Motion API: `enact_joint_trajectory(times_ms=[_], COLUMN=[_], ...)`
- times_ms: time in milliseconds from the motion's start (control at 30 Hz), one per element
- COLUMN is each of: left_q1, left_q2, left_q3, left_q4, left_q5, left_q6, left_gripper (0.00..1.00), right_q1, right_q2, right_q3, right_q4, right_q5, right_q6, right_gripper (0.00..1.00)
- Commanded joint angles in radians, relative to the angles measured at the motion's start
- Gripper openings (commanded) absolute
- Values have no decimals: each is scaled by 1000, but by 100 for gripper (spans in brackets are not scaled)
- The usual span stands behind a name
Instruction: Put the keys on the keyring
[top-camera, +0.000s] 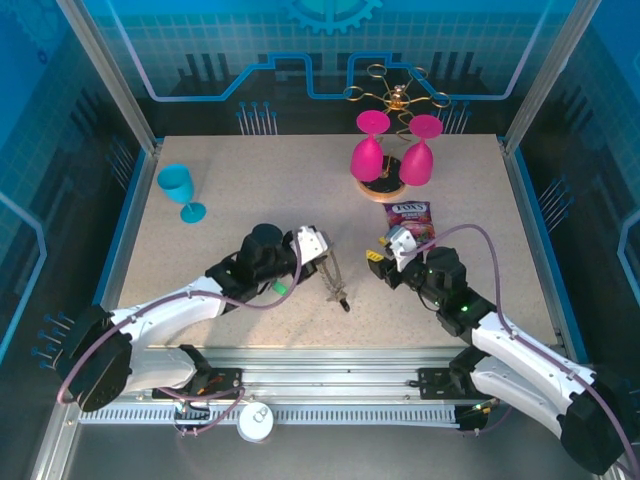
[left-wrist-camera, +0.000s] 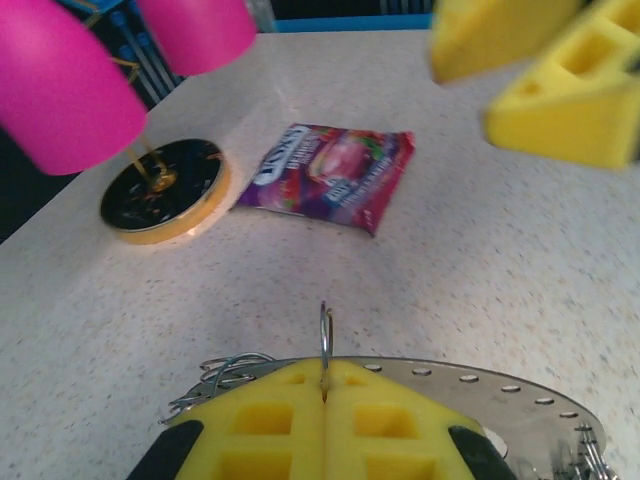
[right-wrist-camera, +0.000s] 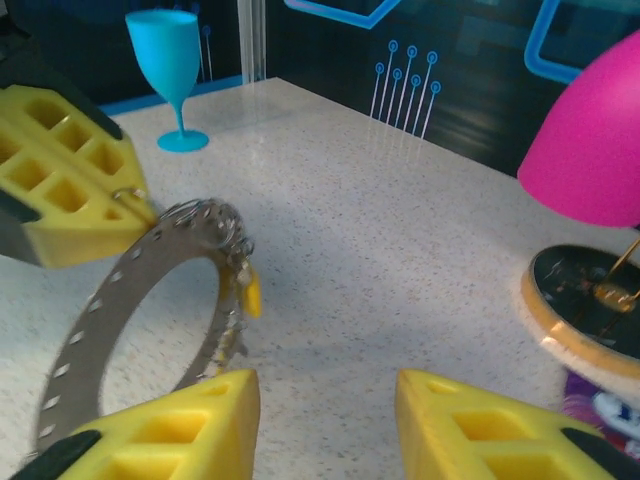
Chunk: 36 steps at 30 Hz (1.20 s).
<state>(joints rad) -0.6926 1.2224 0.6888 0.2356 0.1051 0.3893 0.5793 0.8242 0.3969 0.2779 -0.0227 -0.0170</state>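
Note:
My left gripper (top-camera: 321, 249) is shut on a small wire link (left-wrist-camera: 325, 338) at the rim of the keyring (top-camera: 335, 279), a flat grey hoop with holes (left-wrist-camera: 530, 402) that hangs tilted below the fingers. In the right wrist view the keyring (right-wrist-camera: 120, 300) stands at the left with a yellow key (right-wrist-camera: 252, 293) dangling among the links on its rim. My right gripper (right-wrist-camera: 325, 425) is open just to the right of the hoop, with nothing between its fingers; in the top view this right gripper (top-camera: 384, 264) faces the left one. A small green connector is on the left arm's cable.
Two pink glasses (top-camera: 390, 150) hang upside down on a gold wire stand (top-camera: 395, 98) at the back. A purple snack packet (top-camera: 410, 217) lies in front of it, near my right gripper. A teal glass (top-camera: 180, 190) stands at the back left.

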Motion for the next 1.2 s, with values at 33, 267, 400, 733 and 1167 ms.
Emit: enact_joint_trajectory(times_ms=[33,267,400,733,1167], left_q1=[19,106,186,360,426], left_q2=[-3,15,13,55,96], left_q3=[79,130,163,257,239], left_q4=[-109,-213,-252,-410,-382], left_q5=[-78,-118,-106,15,12], left_q6=[-226,-437,-551,-723,-776], left_gripper=[0,0,0,0,0], right_q1=[-3,153,310,594,518], right_q2=[-11,60,191,698,1095], right_q3=[28,29,55,302,695], right_q4=[-56,-17,32,94,-144], right_q5=[-101,-102,50,319,248], right_q6=[80,25,36,109,-2], right_gripper=[37,37,39,50,54])
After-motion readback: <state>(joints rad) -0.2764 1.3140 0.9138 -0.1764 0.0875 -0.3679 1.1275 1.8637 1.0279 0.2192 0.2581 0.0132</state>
